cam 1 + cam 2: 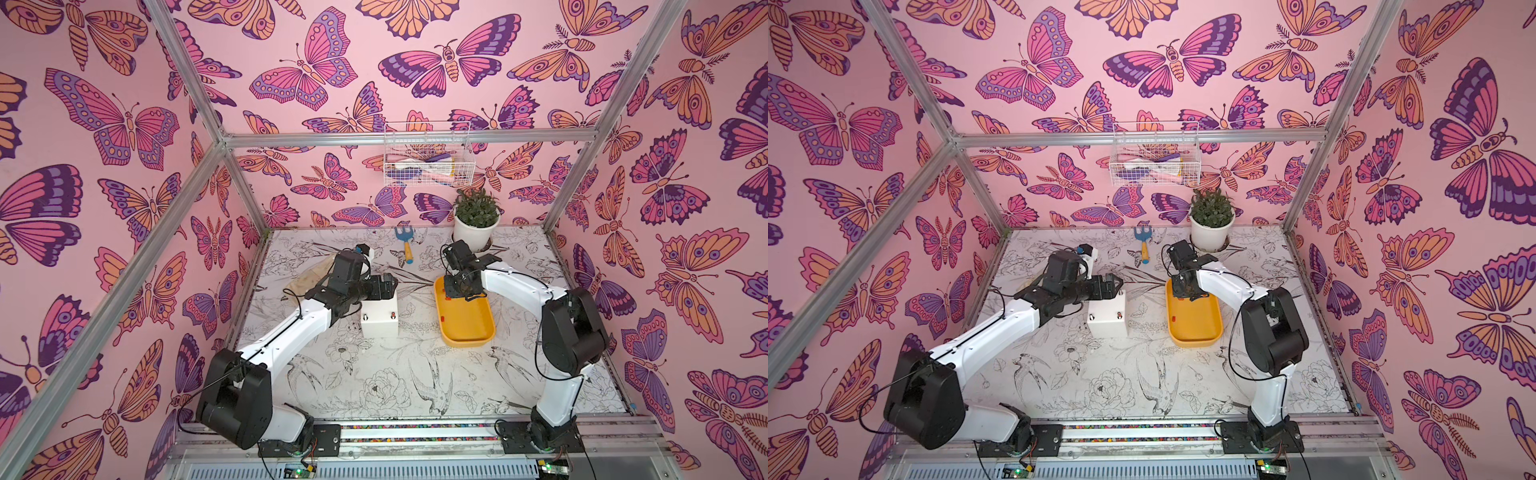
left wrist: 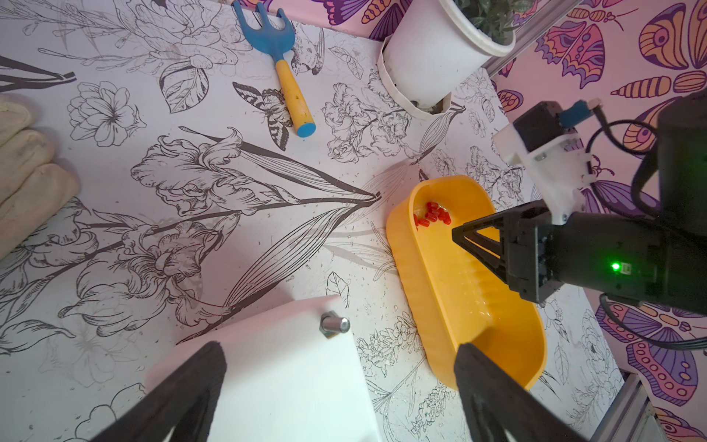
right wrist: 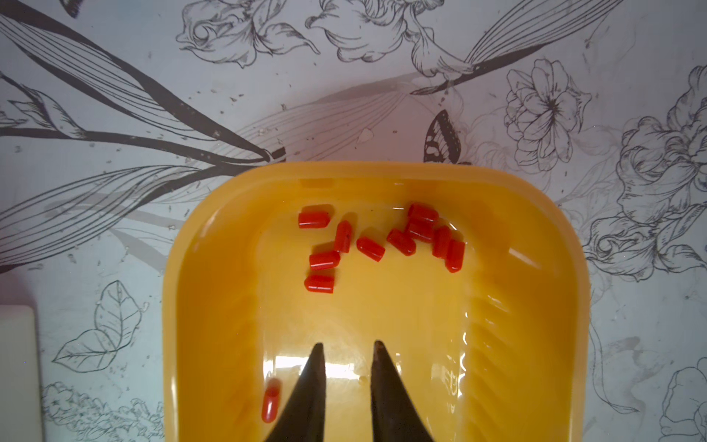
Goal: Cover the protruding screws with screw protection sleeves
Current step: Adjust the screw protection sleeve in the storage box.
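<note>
Sleeves (image 3: pixel 370 248) sit bunched at the far end of the yellow tray (image 3: pixel 375 170). The right end effector (image 3: pixel 346 344) hangs over bare tray floor, tips slightly apart, pinching nothing. Left end effector (image 2: pixel 340 349) is spread wide over the white box (image 2: pixel 290 382), screw (image 2: pixel 334 324) uncovered. An off-centre pinch would probably flick a sleeve away.

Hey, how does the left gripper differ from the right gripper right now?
The left gripper has its jaws spread wide, while the right gripper shows only a narrow gap. The left gripper hangs over the white box; the right gripper points down into the yellow tray, near the red sleeves. Both are black with pointed tips, and neither holds anything.
</note>
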You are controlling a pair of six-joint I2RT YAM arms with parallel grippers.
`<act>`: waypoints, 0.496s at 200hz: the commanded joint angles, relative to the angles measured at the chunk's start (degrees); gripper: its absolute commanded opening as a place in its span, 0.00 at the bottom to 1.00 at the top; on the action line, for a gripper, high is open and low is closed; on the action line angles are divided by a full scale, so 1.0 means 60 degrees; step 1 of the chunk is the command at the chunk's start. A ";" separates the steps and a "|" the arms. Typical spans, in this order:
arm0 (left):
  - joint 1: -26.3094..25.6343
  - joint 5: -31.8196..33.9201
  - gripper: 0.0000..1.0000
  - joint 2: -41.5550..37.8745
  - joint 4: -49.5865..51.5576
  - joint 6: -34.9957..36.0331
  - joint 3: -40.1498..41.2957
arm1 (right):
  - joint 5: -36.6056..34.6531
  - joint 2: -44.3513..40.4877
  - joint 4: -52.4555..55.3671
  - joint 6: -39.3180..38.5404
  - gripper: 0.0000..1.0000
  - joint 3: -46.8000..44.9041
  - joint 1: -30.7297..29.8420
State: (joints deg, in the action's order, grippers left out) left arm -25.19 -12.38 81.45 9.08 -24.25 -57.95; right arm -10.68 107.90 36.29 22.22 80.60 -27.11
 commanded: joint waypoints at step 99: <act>-0.0050 0.0189 0.96 0.0033 0.0186 0.0218 -0.0112 | -0.0460 0.0913 -0.1249 -0.0554 0.21 -0.0103 0.0286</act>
State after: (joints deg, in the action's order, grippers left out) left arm -25.19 -11.99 81.45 9.08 -24.21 -57.95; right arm -12.69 111.70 30.81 19.70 80.58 -26.00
